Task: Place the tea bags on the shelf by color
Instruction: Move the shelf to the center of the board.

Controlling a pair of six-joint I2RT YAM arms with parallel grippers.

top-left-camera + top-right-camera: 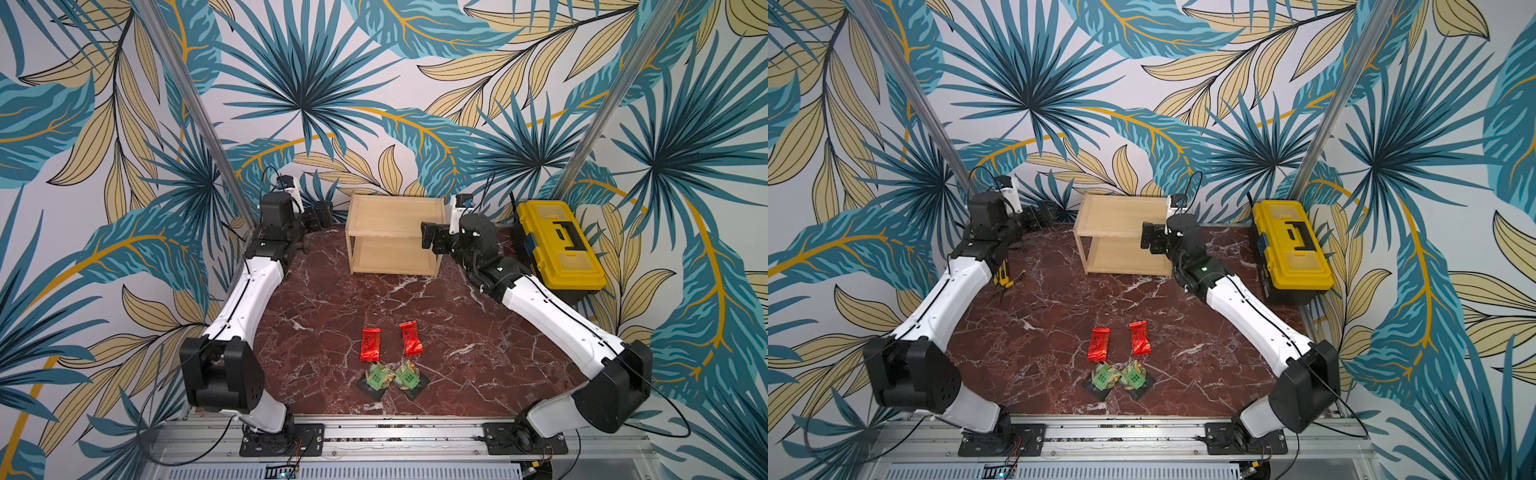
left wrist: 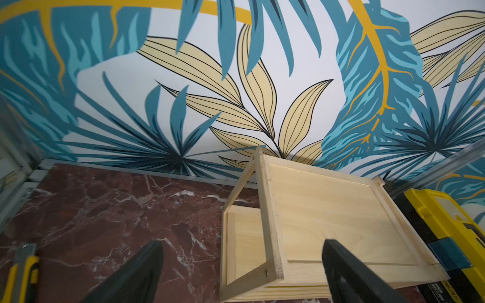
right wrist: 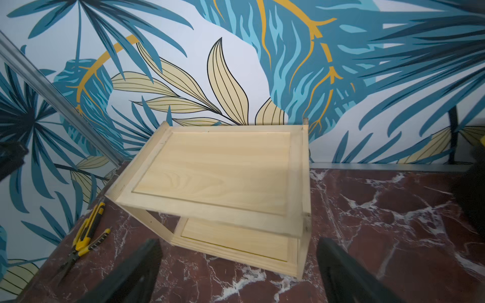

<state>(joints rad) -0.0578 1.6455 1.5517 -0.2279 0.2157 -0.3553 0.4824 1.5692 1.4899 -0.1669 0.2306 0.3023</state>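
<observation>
1. The four tea bags lie flat on the bench, at its near middle. There are two red bags and, just nearer, two green bags. None is on the shelf, which stands at the far middle.
2. The left jaws and the right jaws are both wide and hold nothing. They hang at the far end, well apart from the bags, so each pick needs a long reach back.
3. The right jaws are just beside the shelf's right end. A quick turn there could bump the shelf and push it crooked.
4. The green bags look like they touch. Jaws that come down on one could grab both or shove the other away.
5. The bags are thin, flat and shiny. Jaws could slip off one, or scrape the bench and miss it.
6. The low tier has little room above it. Jaws going in could hit the top and tip the shelf.
7. A red bag could land next to a green one, and then the colors are mixed.
8. A knife and pliers lie at the far left, by the left arm. The arm could knock them.
</observation>
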